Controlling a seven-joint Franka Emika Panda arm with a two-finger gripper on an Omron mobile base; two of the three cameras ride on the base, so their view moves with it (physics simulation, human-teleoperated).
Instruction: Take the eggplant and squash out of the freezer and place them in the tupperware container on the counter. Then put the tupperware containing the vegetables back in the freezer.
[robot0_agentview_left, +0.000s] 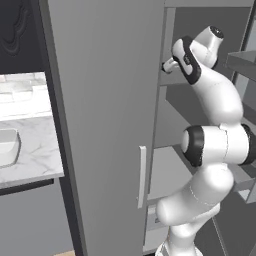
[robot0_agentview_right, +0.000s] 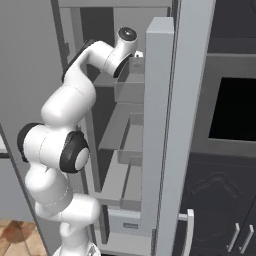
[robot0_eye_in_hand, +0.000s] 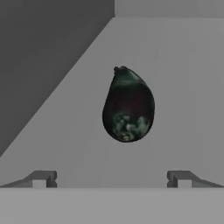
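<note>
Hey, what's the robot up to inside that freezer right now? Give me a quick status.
Gripper open, empty, reaching into the freezer. Eggplant straight ahead on the grey shelf, untouched. Nothing between the fingertips and it.

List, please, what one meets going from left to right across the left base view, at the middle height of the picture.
Counter with the tupperware container at the left edge → freezer door → its slim pale handle → grey inner shelves → the robot's white arm.
</note>
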